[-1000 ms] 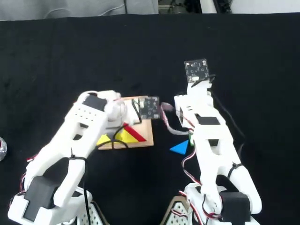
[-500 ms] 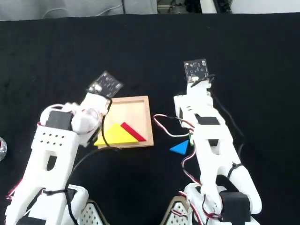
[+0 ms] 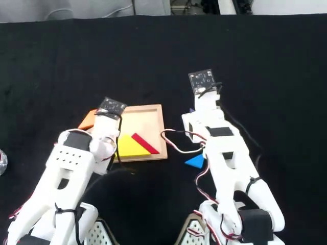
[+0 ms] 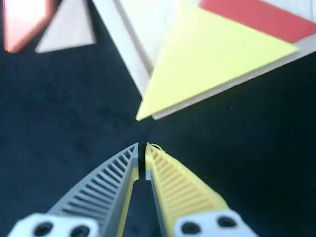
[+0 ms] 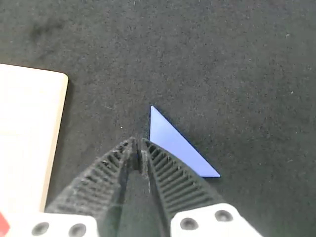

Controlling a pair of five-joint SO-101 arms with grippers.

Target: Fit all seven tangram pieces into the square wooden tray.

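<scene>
The square wooden tray (image 3: 153, 113) holds a yellow triangle (image 3: 130, 147) and a red piece (image 3: 146, 144). In the left wrist view the yellow triangle (image 4: 212, 54) has one corner poking over the tray's rim (image 4: 129, 47), with the red piece (image 4: 256, 19) beside it. My left gripper (image 4: 143, 147) is shut on nothing, just off that corner, above the black cloth. My right gripper (image 5: 137, 143) is also shut and empty, its tips at the edge of a pale violet triangle (image 5: 173, 145) lying right of the tray's corner (image 5: 29, 133).
An orange piece (image 3: 88, 120) lies on the cloth left of the tray, and it appears again as the orange piece (image 4: 24, 19) beside a pale triangle (image 4: 69, 29). A blue triangle (image 3: 195, 161) sits between the arms, near the right arm. Black cloth covers the table.
The left arm has swung off the tray to its left front side, uncovering the orange piece. The right arm has shifted a little left and toward the front.
</scene>
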